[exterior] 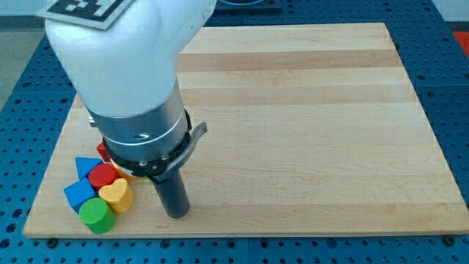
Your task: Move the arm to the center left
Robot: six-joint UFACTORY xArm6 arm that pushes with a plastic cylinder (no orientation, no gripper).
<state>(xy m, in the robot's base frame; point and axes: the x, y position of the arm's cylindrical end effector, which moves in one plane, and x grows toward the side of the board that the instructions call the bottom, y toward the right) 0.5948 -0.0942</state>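
My tip [176,215] rests on the wooden board [308,110] near its bottom-left corner. The big white and grey arm body above it hides much of the board's left side. A cluster of blocks sits just left of the tip: a yellow heart [116,195] closest, a green cylinder [96,215] at the bottom, a blue cube [79,194], a blue triangle [86,166], a red cylinder [103,176], and a further red block [103,152] half hidden under the arm. A sliver of an orange block [122,175] shows by the red cylinder. The tip is apart from the yellow heart.
The board lies on a blue perforated table [447,88]. The board's bottom edge [242,236] runs close below the tip.
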